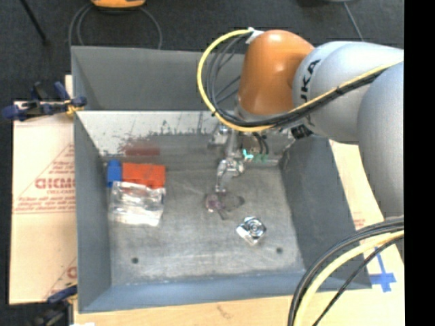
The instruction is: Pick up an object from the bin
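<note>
The gripper (220,187) hung low over the floor of the grey metal bin (92,202), to the right of the orange block (144,175). Its tip stood just above a small dark purplish thing (217,204), too small to name more closely. That thing lay alone on bare metal, well apart from the block, which likely made it the easiest target: nothing crowded it, so the tool could come straight down. Whether the gripper was open or closed could not be told, nor whether it touched the thing.

Farther right of the block and lower, past the purplish thing, lay a small silvery, crumpled-looking piece (251,230), also on its own. A blue piece (113,173) touched the block's left end and a clear plastic packet (136,204) lay against its near side. Bunched like that, those three probably offered a worse grip.

The arm reached in from the right and bent down steeply. Its orange wrist cover (270,70) sat high, up and to the right of the block, with yellow and black cables (212,87) looped round it and the tool pointing almost straight down.
</note>
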Controlling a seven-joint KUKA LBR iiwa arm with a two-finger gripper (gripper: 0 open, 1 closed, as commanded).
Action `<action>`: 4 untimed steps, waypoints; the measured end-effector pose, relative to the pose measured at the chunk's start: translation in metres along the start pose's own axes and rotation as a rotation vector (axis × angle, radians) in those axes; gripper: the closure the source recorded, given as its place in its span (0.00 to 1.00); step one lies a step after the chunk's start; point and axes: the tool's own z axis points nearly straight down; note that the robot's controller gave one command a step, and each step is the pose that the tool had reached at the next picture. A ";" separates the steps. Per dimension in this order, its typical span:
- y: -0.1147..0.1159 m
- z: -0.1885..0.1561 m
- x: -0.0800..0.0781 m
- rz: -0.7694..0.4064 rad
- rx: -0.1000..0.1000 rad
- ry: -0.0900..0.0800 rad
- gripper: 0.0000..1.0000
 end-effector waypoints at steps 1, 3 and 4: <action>0.006 -0.034 0.010 0.098 -0.003 -0.011 0.00; -0.020 0.073 0.054 0.031 0.000 -0.012 1.00; -0.024 -0.106 0.050 0.008 0.002 -0.017 1.00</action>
